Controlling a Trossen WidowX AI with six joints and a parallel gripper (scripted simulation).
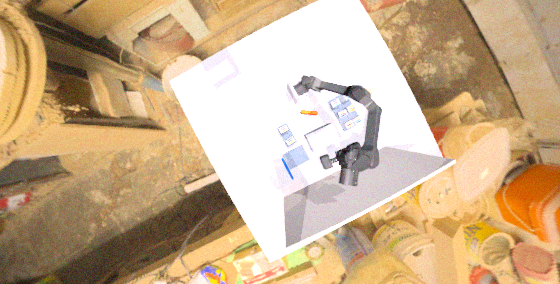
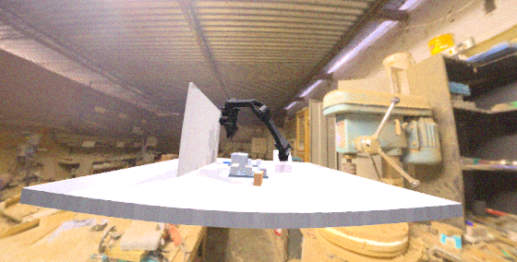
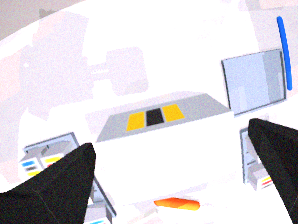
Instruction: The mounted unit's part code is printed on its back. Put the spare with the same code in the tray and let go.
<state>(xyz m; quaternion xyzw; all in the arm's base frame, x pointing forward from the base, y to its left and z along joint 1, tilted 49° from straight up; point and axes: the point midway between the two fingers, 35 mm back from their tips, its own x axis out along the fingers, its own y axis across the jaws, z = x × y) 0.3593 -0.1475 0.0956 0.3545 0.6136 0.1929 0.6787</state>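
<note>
The mounted unit [image 3: 162, 165] [image 1: 324, 138] is a large pale block at the middle of the wrist view. Its grey back [image 3: 105, 131] shows yellow, black, yellow. My gripper [image 3: 173, 139] [image 2: 231, 135] is open and empty, high above the unit. The tray [image 3: 255, 82] [image 1: 296, 158] is a shallow blue-grey square with nothing in it. At the left in the wrist view, one spare [image 3: 31, 166] shows blue, black and yellow stripes; another spare [image 3: 54, 159] beside it is partly readable. At the right, a spare [image 3: 262, 178] has red and yellow stripes. My fingers hide part of both spare groups.
A blue bar [image 3: 285, 55] [image 1: 287, 168] lies beside the tray. An orange object [image 3: 177, 203] [image 1: 309, 113] lies on the unit's other side. A tall grey wall [image 1: 380, 168] [image 2: 196, 127] stands along one side. A small brown block [image 2: 258, 179] shows in the exterior view.
</note>
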